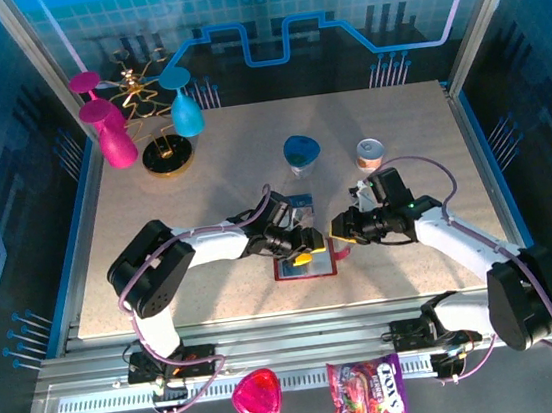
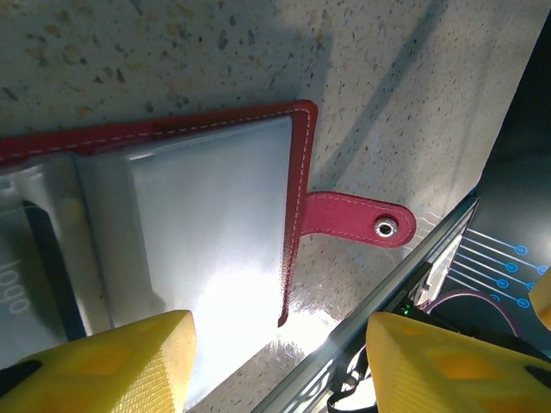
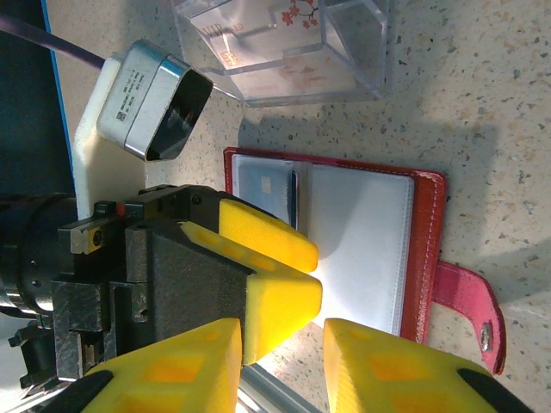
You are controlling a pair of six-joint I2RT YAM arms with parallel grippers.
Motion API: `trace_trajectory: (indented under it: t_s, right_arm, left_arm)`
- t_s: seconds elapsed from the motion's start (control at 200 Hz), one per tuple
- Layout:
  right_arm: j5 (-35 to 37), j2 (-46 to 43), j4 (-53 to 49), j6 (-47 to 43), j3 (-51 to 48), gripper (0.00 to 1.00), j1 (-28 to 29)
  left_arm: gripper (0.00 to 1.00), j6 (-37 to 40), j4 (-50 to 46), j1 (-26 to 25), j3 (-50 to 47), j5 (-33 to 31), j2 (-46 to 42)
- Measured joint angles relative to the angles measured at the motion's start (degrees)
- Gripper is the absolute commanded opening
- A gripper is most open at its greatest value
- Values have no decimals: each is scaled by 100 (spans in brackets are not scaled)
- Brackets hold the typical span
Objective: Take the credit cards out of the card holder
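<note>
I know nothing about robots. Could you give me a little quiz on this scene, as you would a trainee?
1. True or false: the card holder lies shut on the table.
2. What lies in the clear plastic tray? A) a credit card B) a candy bag C) a cup
3. Fill in: the finger pads of the left gripper and the right gripper are ____ in colour.
Key: 1 false, it lies open. 2 A. 3 yellow.
</note>
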Motion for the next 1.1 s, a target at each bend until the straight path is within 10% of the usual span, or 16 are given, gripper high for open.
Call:
trace_trajectory:
  t_s: [1.101]
  right_arm:
    - [-476,2234,1720,846,57,11,1156]
  left_arm:
    - [34,-4,28,824,-1467,-227,-1456]
